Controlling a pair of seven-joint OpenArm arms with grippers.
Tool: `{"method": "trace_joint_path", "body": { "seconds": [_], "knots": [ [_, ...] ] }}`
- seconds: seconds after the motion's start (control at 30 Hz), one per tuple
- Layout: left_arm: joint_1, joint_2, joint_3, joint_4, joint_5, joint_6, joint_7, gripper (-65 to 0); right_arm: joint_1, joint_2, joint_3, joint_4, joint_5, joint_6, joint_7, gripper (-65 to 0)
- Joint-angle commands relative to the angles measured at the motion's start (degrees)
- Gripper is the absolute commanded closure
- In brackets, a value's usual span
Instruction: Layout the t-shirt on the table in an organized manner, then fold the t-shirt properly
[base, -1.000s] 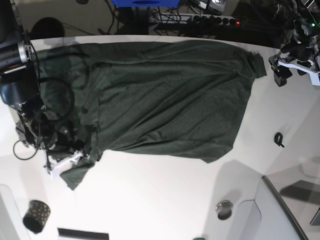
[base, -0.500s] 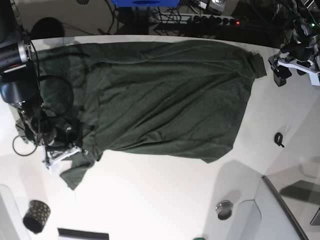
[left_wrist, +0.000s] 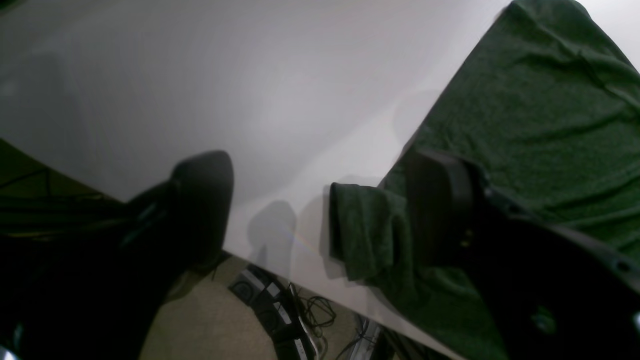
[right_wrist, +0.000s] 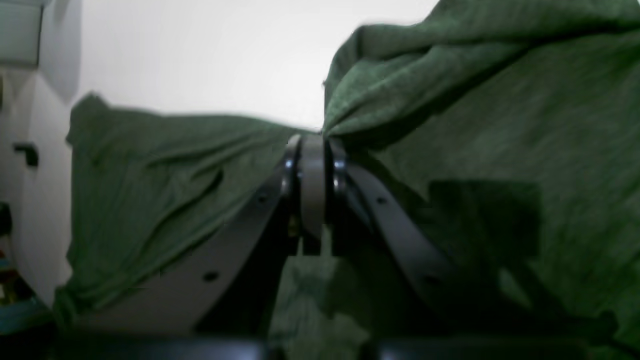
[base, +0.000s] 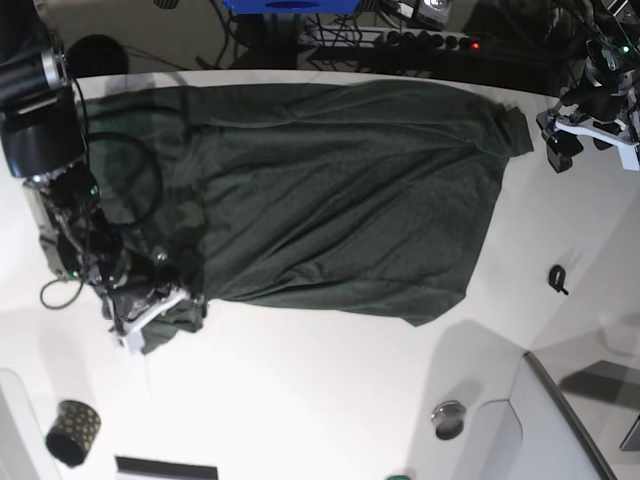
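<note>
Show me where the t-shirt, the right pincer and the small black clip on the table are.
t-shirt (base: 340, 190), base view, middle of the body fabric.
right pincer (right_wrist: 312, 150), right wrist view, closed tips pinching fabric.
black clip (base: 558, 279), base view, its middle.

Beyond the desk's far edge, a dark floor is being crossed by tangled cables; a power strip with a red light is lying there, beside a blue box.
</note>
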Motion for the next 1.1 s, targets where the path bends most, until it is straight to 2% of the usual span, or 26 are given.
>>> {"method": "trace_joint_path", "body": {
  "seconds": [0.0, 0.1, 0.33, 0.47, 0.57, 0.63, 0.9, 1.07],
  "knots": [
    [0.2, -0.7, -0.4, 0.8, -0.4, -0.2, -1.3, -51.5, 0.1, 0.4, 0.4, 2.7, 0.7, 0.0, 0.5, -0.5],
    [0.2, -0.7, -0.4, 0.8, -0.4, -0.2, -1.3, -51.5, -4.3, 0.4, 0.4, 9.4, 0.7, 0.0, -1.0, -0.5],
    [-0.1, -0.7, 0.0, 0.8, -0.4, -0.2, -1.3, -51.5, -12.1, 0.3, -0.2, 28.1, 0.7, 0.0, -8.8, -0.5],
    [-0.2, -0.7, 0.1, 0.8, -0.3, -0.2, -1.3, -51.5, -14.2, -2.1, -0.2, 36.9, 0.7, 0.0, -15.3, -0.5],
    [-0.2, -0.7, 0.1, 0.8, -0.3, -0.2, -1.3, -51.5, -14.3, -5.1, -2.4, 38.5, 0.5, 0.3, -20.1, -0.5],
    [-0.2, -0.7, 0.1, 0.8, -0.3, -0.2, -1.3, -51.5, -14.1, -6.0, -6.2, 37.7, 0.3, 0.3, -20.3, -0.5],
    [0.1, -0.7, -0.1, 0.8, -0.3, -0.2, -1.3, -51.5, -11.1, -8.9, -23.4, 27.9, 0.2, 0.3, -11.2, -0.5],
    [0.2, -0.9, -0.3, -0.3, -0.2, -0.2, -1.3, -51.5, -9.8, -9.4, -25.0, 26.7, 0.3, 0.3, -11.2, -3.0]
  ]
}}
